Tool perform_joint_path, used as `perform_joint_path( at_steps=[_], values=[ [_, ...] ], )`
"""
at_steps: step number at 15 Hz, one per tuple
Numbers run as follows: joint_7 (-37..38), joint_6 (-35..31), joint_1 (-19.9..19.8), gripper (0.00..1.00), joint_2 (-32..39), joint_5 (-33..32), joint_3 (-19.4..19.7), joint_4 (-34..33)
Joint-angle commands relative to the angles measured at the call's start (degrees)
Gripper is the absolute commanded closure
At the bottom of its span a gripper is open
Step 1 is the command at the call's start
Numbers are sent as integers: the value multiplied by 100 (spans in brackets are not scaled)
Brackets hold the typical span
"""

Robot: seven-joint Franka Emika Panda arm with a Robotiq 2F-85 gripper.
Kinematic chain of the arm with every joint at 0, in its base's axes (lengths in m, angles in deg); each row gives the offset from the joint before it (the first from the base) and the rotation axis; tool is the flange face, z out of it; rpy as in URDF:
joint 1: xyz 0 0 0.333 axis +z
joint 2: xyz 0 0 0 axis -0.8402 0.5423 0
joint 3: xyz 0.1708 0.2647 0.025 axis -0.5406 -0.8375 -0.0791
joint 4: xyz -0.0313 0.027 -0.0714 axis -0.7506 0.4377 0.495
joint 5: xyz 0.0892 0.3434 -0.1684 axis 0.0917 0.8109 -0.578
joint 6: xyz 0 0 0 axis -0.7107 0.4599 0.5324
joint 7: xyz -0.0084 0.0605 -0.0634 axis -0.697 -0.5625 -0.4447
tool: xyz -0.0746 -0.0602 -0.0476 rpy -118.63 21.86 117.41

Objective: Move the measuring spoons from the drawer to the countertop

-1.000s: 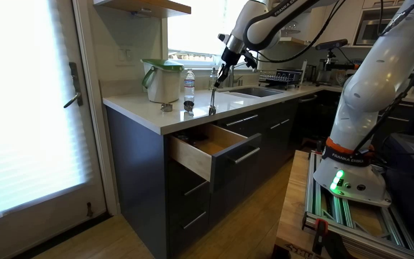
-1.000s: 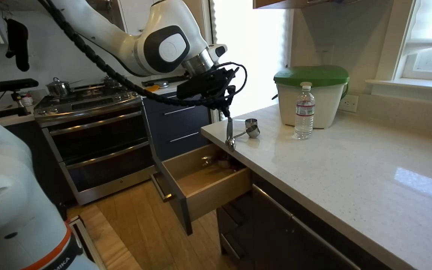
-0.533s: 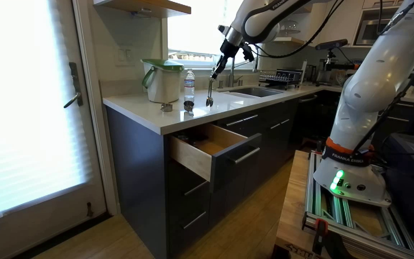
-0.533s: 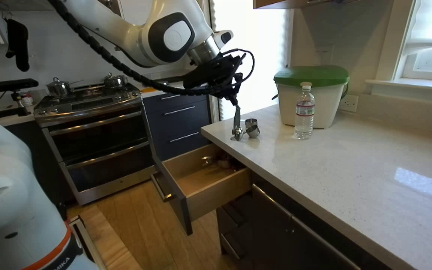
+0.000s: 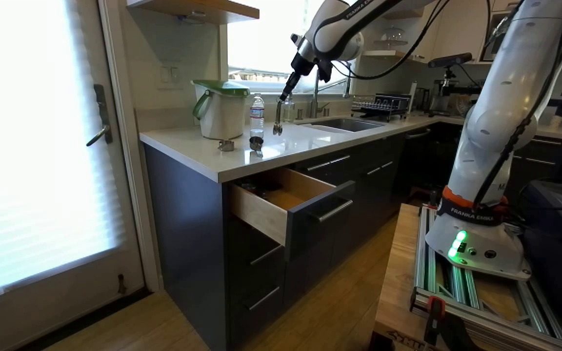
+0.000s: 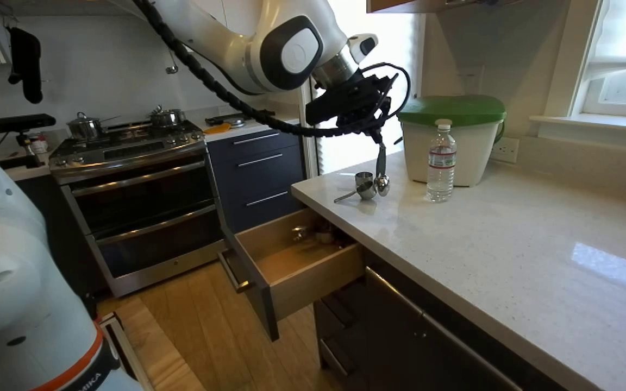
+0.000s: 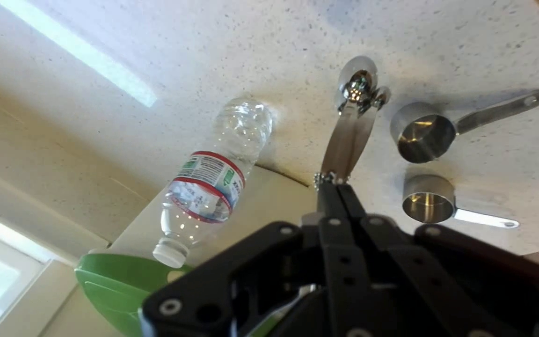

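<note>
If the measuring spoons [image 7: 347, 140] pinched in the gripper [image 7: 337, 187] get swung sideways, that bottle [image 7: 213, 182] could easily get knocked over.

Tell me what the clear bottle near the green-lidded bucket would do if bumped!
The bottle might tip easily, being tall and narrow. Once down, its round sides could let it roll. Its thin, plastic-looking walls would probably squash if squeezed.
</note>
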Motion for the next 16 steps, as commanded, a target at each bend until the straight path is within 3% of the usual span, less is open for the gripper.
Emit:
perform_joint_path(
  at_steps=[1, 10, 16],
  values=[
    [-119, -407, 35, 99, 710, 458, 136, -479],
    [-686, -1429, -72, 99, 1666, 1728, -287, -925],
    [-791, -1659, -225, 99, 1893, 1872, -325, -1001]
  ],
)
